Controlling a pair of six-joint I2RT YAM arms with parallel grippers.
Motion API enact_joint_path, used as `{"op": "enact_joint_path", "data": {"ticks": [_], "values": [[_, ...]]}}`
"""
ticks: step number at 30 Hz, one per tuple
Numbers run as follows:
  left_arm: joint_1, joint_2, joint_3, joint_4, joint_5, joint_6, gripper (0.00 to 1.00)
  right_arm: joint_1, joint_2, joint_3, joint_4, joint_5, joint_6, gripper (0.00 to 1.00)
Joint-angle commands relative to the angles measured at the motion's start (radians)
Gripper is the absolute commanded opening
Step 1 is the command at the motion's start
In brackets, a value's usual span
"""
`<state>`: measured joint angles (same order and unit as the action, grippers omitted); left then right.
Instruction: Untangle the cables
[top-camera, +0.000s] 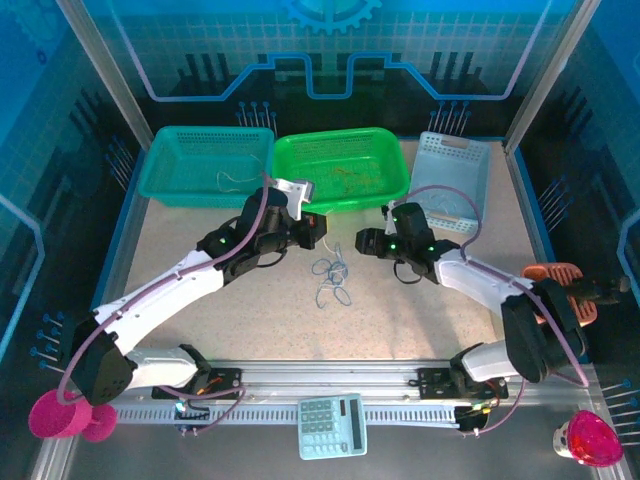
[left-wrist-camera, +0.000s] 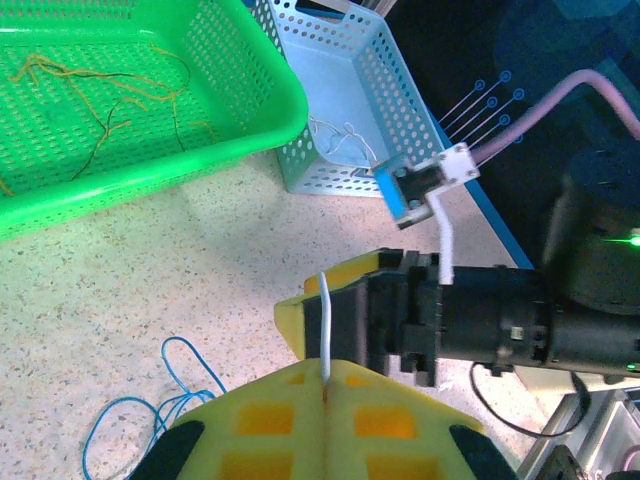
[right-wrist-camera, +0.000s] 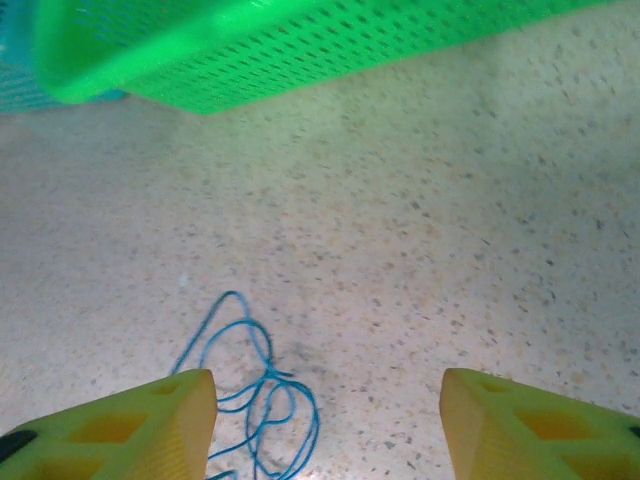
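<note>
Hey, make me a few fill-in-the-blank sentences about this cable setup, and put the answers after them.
The cable pinched in the left claw is ____.
The right claw, above the blue cable, stands ____.
The yellow-orange cables lie in the ____ basket.
Missing words: white; open; green.

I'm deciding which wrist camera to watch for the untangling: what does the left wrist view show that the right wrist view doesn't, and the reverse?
Left wrist's own: the left gripper shut on a white cable, yellow-orange cables inside the green basket, and the light blue basket. Right wrist's own: the right gripper standing open and empty, and a teal basket at the frame's corner. Shared: the blue cable on the table and the green basket.
</note>
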<state>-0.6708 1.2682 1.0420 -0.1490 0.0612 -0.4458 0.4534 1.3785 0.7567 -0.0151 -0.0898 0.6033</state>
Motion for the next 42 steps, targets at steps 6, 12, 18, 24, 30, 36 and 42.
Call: {"op": "enact_joint_path", "data": {"ticks": [6, 12, 18, 24, 30, 36, 42], "values": [[-0.005, -0.003, 0.037, 0.021, 0.022, -0.002, 0.00, 0.080, -0.088, -0.043, 0.063, -0.117, -0.165, 0.61], [-0.004, 0.000, 0.060, 0.018, 0.029, -0.005, 0.00, 0.115, -0.040, -0.085, 0.197, -0.136, -0.182, 0.62], [-0.005, -0.001, 0.085, 0.012, 0.044, -0.014, 0.00, 0.124, 0.103, -0.063, 0.334, -0.121, -0.137, 0.63], [-0.005, -0.010, 0.092, 0.014, 0.055, -0.023, 0.00, 0.132, 0.224, -0.014, 0.389, -0.125, -0.099, 0.52], [-0.004, -0.023, 0.100, 0.025, 0.068, -0.037, 0.00, 0.139, 0.251, -0.031, 0.397, -0.117, -0.086, 0.36], [-0.004, -0.035, 0.147, 0.047, 0.093, -0.060, 0.00, 0.140, 0.253, -0.062, 0.395, -0.103, -0.080, 0.24], [-0.005, -0.046, 0.243, 0.064, 0.133, -0.094, 0.00, 0.140, 0.255, -0.085, 0.391, -0.091, -0.077, 0.16]]}}
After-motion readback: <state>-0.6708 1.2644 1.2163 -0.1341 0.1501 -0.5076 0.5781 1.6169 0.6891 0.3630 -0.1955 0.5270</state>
